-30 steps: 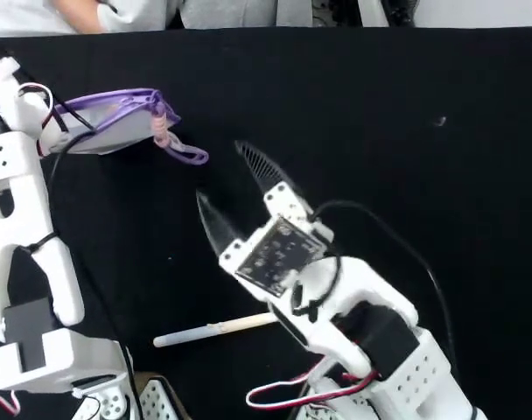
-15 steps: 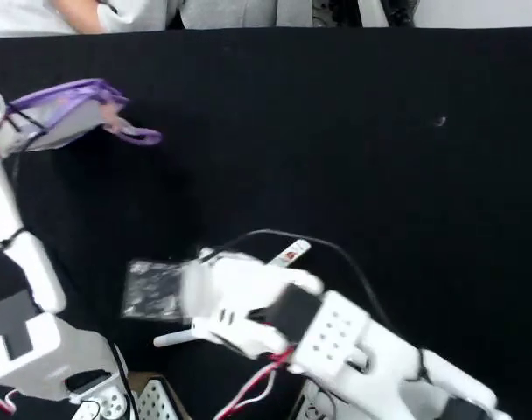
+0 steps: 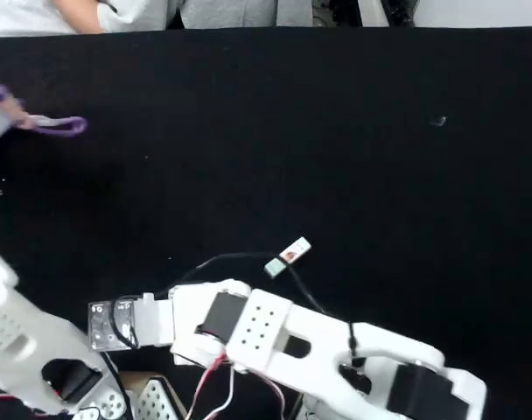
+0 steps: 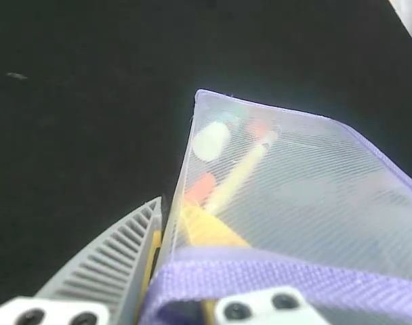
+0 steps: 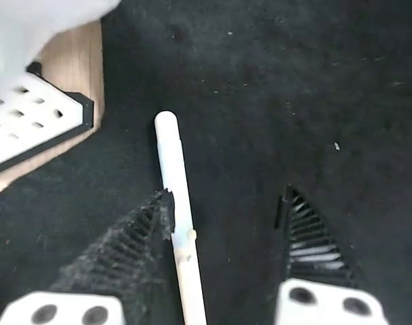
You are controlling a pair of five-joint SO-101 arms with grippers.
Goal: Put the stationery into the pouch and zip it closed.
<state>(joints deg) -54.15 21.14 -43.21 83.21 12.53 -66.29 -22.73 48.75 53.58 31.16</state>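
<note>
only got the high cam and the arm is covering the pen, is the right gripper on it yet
observer: Not yet. The right gripper is open, and the white pen lies between its fingers, close beside one.
operator: and the pouch, i just see a purple loop at the edge
observer: The left gripper is shut on the pouch at its purple edge.
operator: anything in it
observer: Yes, a pencil and a yellow item show through the mesh.

Black cloth (image 3: 380,131) covers the wooden tabletop (image 5: 70,54).
</note>
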